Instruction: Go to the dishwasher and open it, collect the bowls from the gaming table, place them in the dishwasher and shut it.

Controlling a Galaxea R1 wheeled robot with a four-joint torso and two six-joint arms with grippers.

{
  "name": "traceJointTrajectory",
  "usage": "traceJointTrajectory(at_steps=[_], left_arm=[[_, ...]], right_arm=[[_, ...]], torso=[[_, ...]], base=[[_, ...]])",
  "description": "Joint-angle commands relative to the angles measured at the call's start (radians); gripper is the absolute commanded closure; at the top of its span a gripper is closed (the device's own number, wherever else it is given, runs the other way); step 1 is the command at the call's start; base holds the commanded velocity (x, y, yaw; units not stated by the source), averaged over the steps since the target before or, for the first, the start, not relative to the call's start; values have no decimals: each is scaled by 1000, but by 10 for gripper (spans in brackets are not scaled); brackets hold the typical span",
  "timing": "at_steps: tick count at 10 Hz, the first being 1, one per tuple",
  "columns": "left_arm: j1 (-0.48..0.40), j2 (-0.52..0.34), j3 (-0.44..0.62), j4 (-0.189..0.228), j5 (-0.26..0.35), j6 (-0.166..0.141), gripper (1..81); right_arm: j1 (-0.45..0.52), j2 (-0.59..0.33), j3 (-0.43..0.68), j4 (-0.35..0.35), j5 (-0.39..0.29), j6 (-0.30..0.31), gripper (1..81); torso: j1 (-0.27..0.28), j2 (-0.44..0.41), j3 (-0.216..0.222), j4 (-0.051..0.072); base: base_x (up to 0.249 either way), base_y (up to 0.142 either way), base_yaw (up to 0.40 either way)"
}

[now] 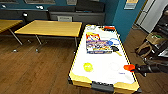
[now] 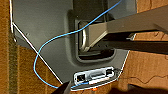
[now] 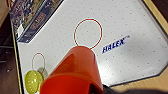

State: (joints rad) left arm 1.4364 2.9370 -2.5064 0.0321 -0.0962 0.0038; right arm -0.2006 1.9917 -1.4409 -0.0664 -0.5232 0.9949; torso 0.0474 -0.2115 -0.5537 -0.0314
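Right gripper grasping an orange plastic bowl over the white gaming table.
A yellow-green bowl is resting on the table; left gripper's state cannot be told.

R arm reaches in; end effector holding.

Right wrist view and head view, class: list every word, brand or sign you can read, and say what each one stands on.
"HALEX": blue letters printed on the white dotted playing surface of the yellow-edged game table.
Colourful flat cardboard box lying on that table: printing too blurred to read.
Pale signs on the blue wall: too small and blurred to read.
White label on the dark cabinet: unreadable.
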Motion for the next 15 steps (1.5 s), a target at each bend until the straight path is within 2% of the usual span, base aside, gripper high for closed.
traceJointTrajectory(at_steps=[1, 3, 5, 7, 8, 9, 11, 15], left_arm=[[-1, -62, 113, 9, 69, 7, 10], [-13, -149, 226, 6, 64, 5, 10], [-27, -235, 352, 0, 62, 5, 10], [-53, -309, 467, 0, 46, 5, 10], [-75, -358, 537, 0, 42, 5, 10], [-98, -411, 609, -3, 42, 4, 10], [-147, -527, 745, -9, 41, 2, 10], [-289, -759, 1017, -52, 42, 2, 10]], right_arm=[[-425, -364, 309, -302, 228, 77, 811], [-669, -335, 279, -373, 462, 73, 811], [-844, -260, 196, -427, 573, 71, 811], [-1004, -137, 61, -473, 714, 68, 811], [-1076, -65, -49, -493, 824, 68, 811], [-1136, 1, -145, -498, 900, 67, 811], [-1214, 122, -315, -530, 977, 68, 811], [-1273, 326, -518, -616, 983, 68, 811]], torso=[[0, 0, 0, 0], [0, 0, 0, 0], [-1, 0, 0, 0], [-1, 0, 0, 0], [-1, 0, 0, 0], [-1, 0, 0, 0], [-1, 0, 0, 0], [-1, 0, 0, 0]], base=[[0, 0, 0], [0, 0, 0], [0, 0, 0], [0, 0, 0], [0, 0, 0], [0, 0, 0], [0, 0, 0], [0, 0, 0]])
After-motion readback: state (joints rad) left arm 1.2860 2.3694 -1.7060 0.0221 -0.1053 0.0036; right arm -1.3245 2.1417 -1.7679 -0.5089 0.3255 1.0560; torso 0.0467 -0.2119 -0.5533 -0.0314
